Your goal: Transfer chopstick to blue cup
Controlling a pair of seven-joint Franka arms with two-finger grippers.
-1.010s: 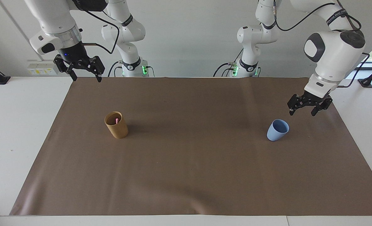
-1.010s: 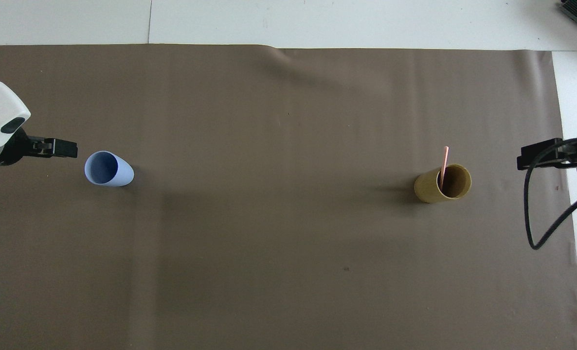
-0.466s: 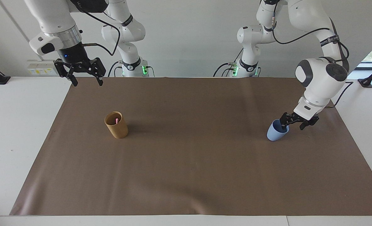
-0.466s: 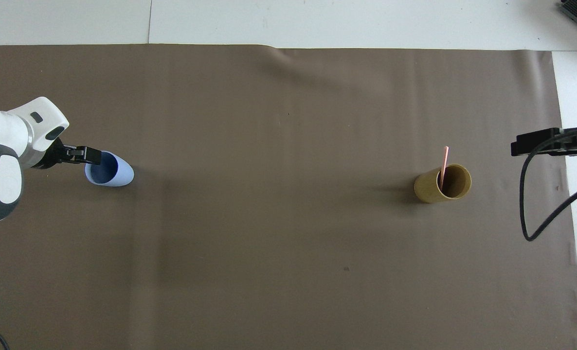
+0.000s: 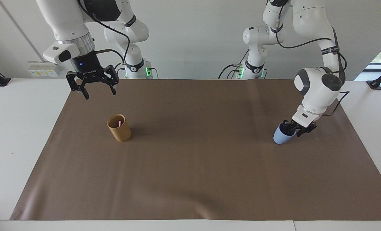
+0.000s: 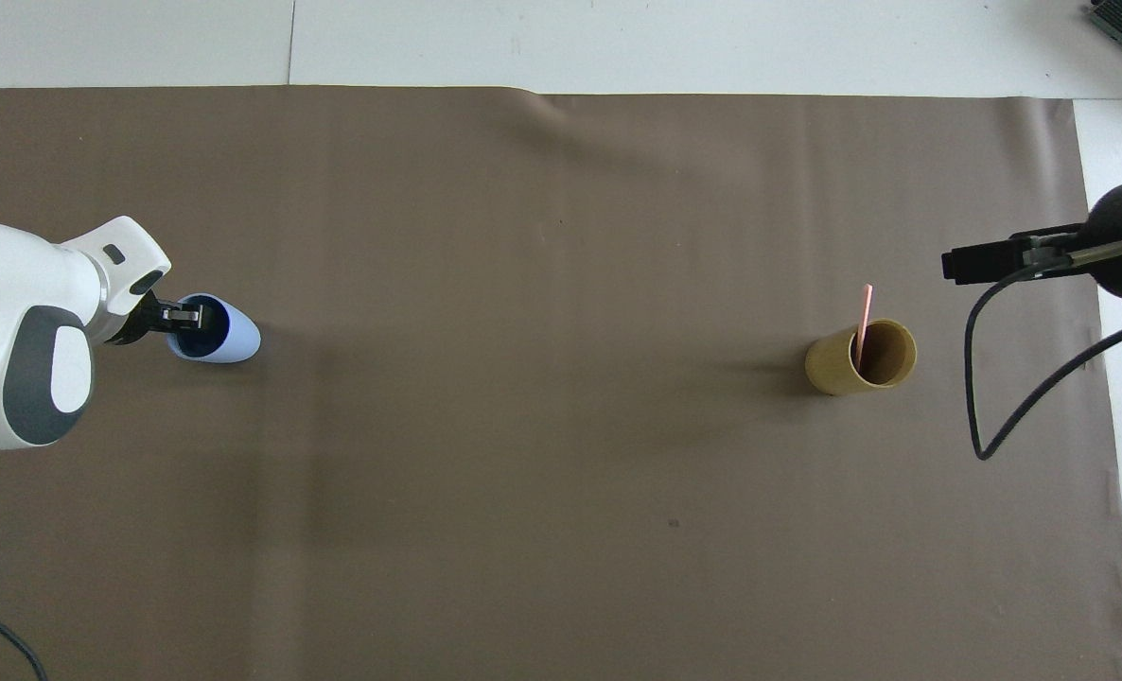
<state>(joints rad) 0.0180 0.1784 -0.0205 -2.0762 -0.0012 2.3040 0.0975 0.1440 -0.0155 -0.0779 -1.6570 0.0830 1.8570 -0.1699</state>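
Barely begun: my left pincer [image 5: 290,128] straddles the blue cup [image 5: 282,137] rim, grip unclear, while the chopstick [image 6: 865,320] stands in the tan cup [image 6: 861,357] below my wide-open, empty right pincer [image 5: 98,92], not transferred yet.

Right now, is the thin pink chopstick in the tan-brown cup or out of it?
In. The thin pink chopstick stands inside the tan-brown cylindrical cup, leaning on its rim, tip sticking out.
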